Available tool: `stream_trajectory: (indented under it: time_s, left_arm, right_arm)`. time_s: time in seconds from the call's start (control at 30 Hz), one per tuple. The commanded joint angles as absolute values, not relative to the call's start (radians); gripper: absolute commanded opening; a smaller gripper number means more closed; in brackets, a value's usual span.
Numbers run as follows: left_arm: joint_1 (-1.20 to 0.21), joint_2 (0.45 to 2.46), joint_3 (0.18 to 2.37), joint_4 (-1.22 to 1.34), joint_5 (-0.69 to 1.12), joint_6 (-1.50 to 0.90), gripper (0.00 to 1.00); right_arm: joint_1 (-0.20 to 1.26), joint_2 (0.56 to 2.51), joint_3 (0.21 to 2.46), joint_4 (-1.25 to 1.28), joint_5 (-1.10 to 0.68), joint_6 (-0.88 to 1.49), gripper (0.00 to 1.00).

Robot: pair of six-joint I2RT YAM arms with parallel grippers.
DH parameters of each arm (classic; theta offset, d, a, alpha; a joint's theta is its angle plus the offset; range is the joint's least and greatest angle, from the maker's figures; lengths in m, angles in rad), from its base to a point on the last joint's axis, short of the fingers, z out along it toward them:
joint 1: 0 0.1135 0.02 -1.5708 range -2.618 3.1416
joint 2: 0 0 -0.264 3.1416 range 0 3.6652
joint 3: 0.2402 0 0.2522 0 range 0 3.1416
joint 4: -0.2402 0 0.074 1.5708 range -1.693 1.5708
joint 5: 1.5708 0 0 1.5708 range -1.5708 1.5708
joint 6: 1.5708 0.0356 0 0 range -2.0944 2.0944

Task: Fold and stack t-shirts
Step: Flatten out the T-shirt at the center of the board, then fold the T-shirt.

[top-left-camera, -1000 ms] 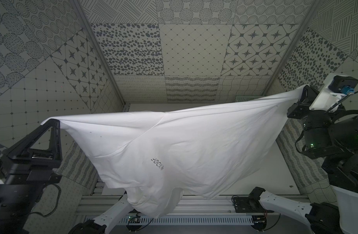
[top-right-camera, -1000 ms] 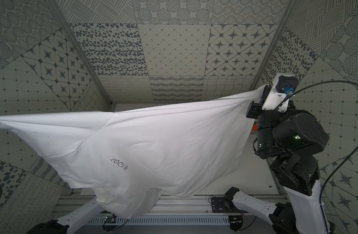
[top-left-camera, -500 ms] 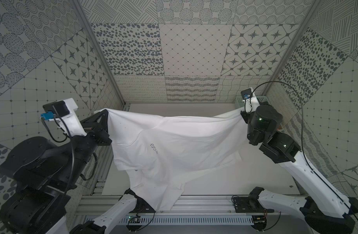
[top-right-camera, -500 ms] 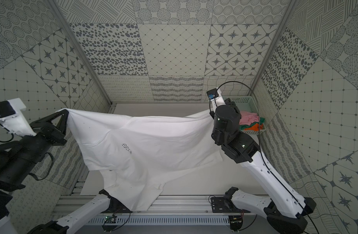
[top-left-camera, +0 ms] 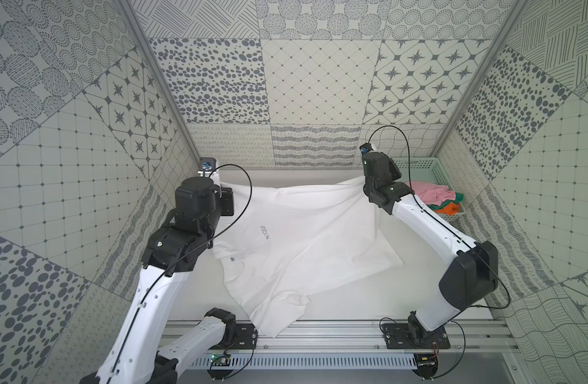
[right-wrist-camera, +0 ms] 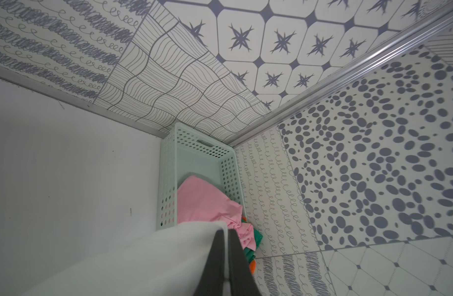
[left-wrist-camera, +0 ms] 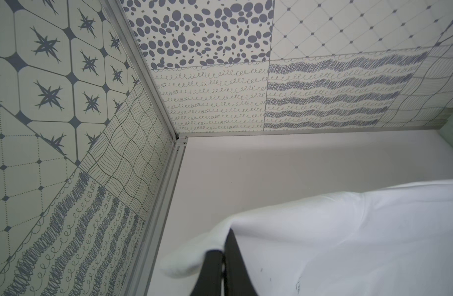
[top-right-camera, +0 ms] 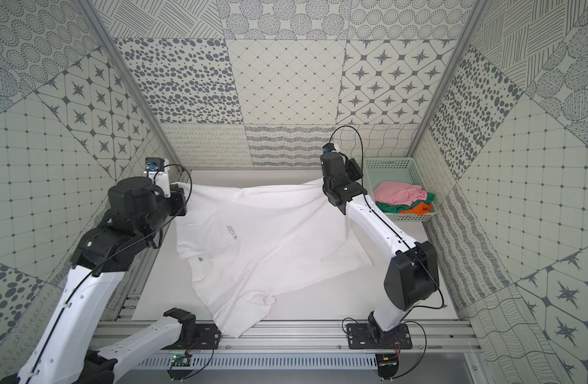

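White and mostly spread, the shirt [top-left-camera: 302, 239] lay on the tabletop [top-left-camera: 352, 306] in both top views. Its far corners were held up by the left claw [top-left-camera: 223, 188] and right claw [top-right-camera: 323, 184], and its near end hung over the front rail [top-left-camera: 336, 335]. In the left wrist view, the left claw [left-wrist-camera: 224, 256] was clamped shut on a hem corner. In the right wrist view, the right claw [right-wrist-camera: 226, 256] pinched cloth likewise, near the basket [right-wrist-camera: 194, 143] holding a pink shirt [right-wrist-camera: 202, 202]. To lay it well, I judged, both corners should descend evenly with the cloth taut, then the bunched near end be drawn back and smoothed.
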State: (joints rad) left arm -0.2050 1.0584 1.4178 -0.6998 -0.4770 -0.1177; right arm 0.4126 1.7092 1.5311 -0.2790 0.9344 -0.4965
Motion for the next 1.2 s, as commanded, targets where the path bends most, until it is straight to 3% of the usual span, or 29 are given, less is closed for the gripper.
stream_trajectory:
  time_s: [0.0, 0.27, 0.53, 0.87, 1.17]
  left_arm:
    - [-0.199, 1.170, 1.395, -0.375, -0.593, 0.030, 0.00]
    - [-0.190, 1.448, 1.509, -0.260, -0.668, 0.123, 0.00]
    - [-0.167, 1.635, 1.576, -0.108, -0.871, 0.259, 0.00]
    - [-0.096, 1.783, 1.680, -0.016, -0.870, 0.309, 0.00]
    - [-0.069, 1.869, 1.680, -0.095, -0.846, 0.186, 0.00]
  right_arm:
    - [0.369, 1.838, 1.630, -0.219, 0.882, -0.433, 0.00]
    - [0.329, 2.091, 1.961, -0.453, 0.686, -0.121, 0.00]
    - [0.321, 2.189, 2.074, -0.548, 0.394, 0.078, 0.00]
    - [0.279, 2.288, 2.132, -0.591, 0.399, 0.124, 0.00]
    - [0.228, 2.427, 2.305, -0.669, 0.423, 0.141, 0.00]
